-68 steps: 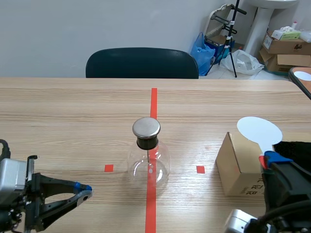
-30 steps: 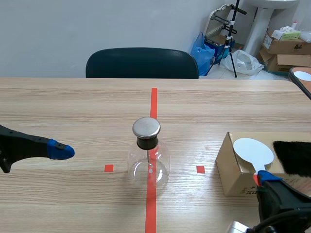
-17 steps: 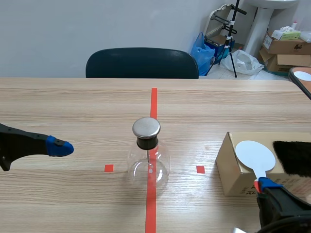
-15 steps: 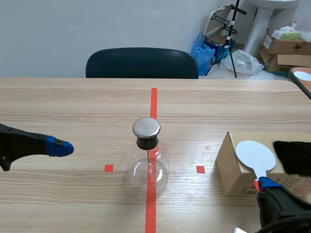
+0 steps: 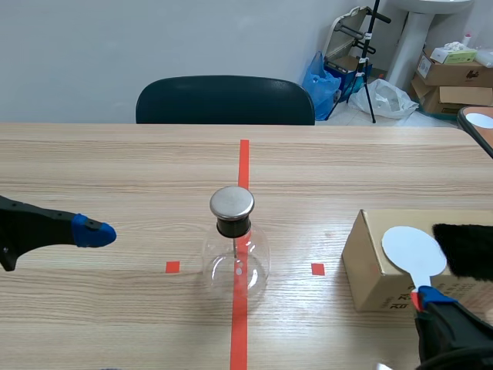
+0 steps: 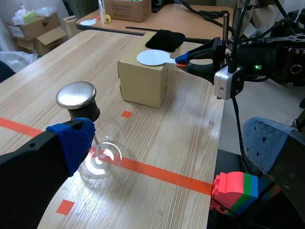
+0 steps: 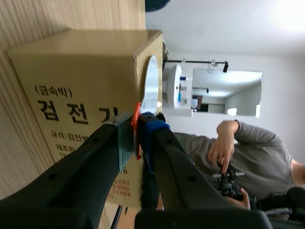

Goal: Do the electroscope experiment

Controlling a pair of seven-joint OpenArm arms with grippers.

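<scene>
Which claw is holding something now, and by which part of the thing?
The right claw holds the white disc paddle by its red handle, just under the disc. The left claw is open and holds nothing.

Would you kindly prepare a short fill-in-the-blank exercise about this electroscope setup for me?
The right gripper grips the white paddle by its ____ handle.
The glass flask stands on the long tape line, between two small tape ____.
The paddle's disc is over the top of the cardboard ____.
The left gripper has its fingers ____.
Missing words: red; squares; box; open.
</scene>
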